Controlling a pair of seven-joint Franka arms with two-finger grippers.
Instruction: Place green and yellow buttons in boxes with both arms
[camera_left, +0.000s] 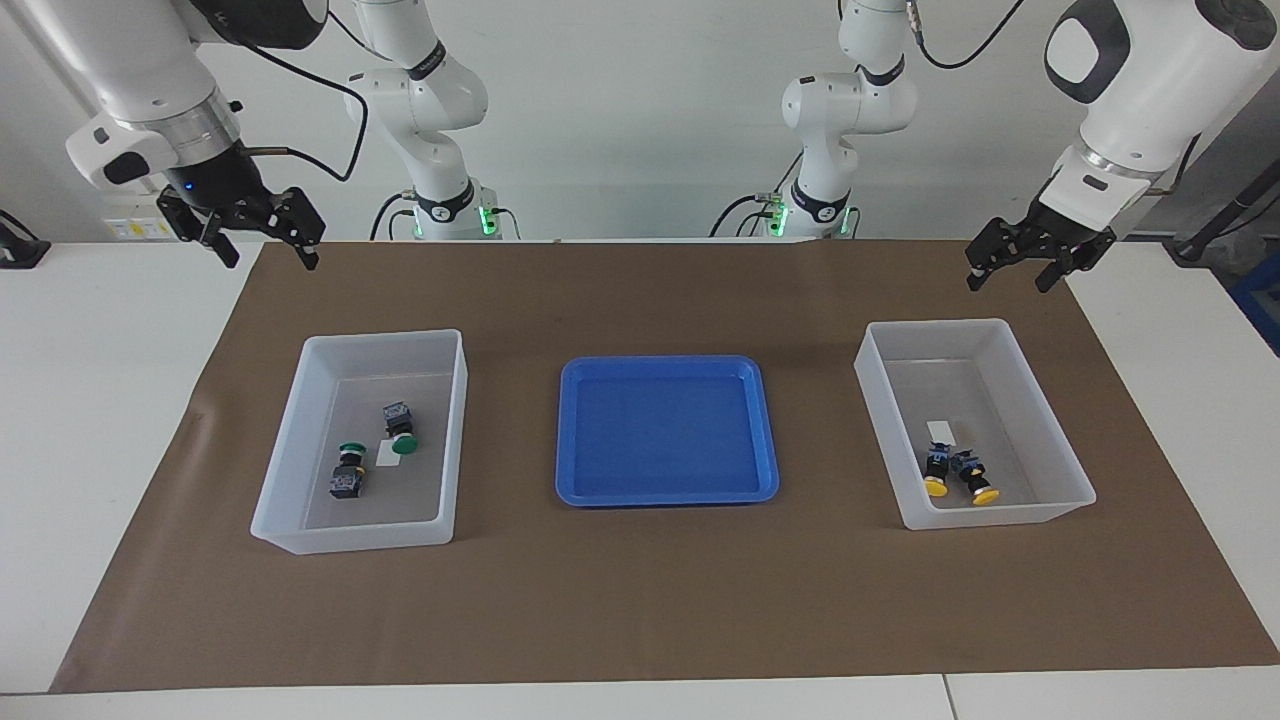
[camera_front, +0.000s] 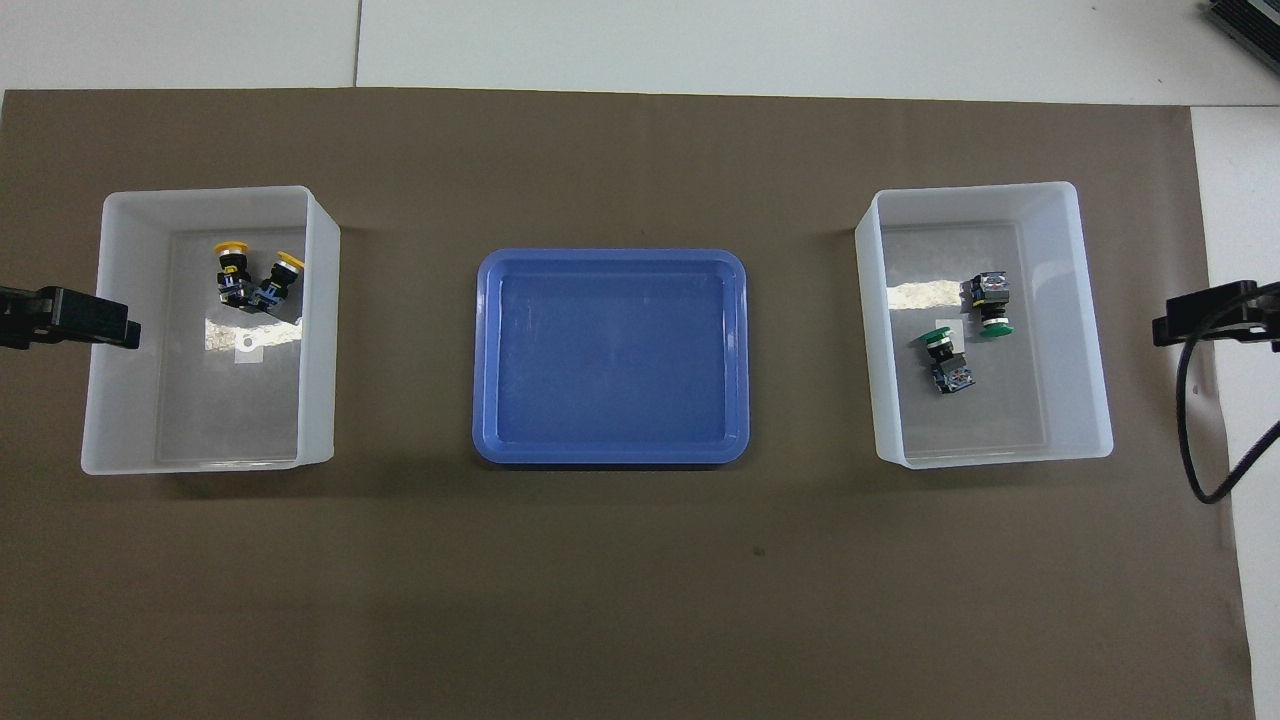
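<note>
Both the left gripper (camera_left: 1010, 270) and right gripper (camera_left: 262, 245) hang spread wide and empty (buttons lie in boxes below them).

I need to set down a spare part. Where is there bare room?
The blue tray between the two boxes holds nothing. The brown mat is bare along its edge farthest from the robots. The green buttons' box and the yellow buttons' box are occupied.
</note>
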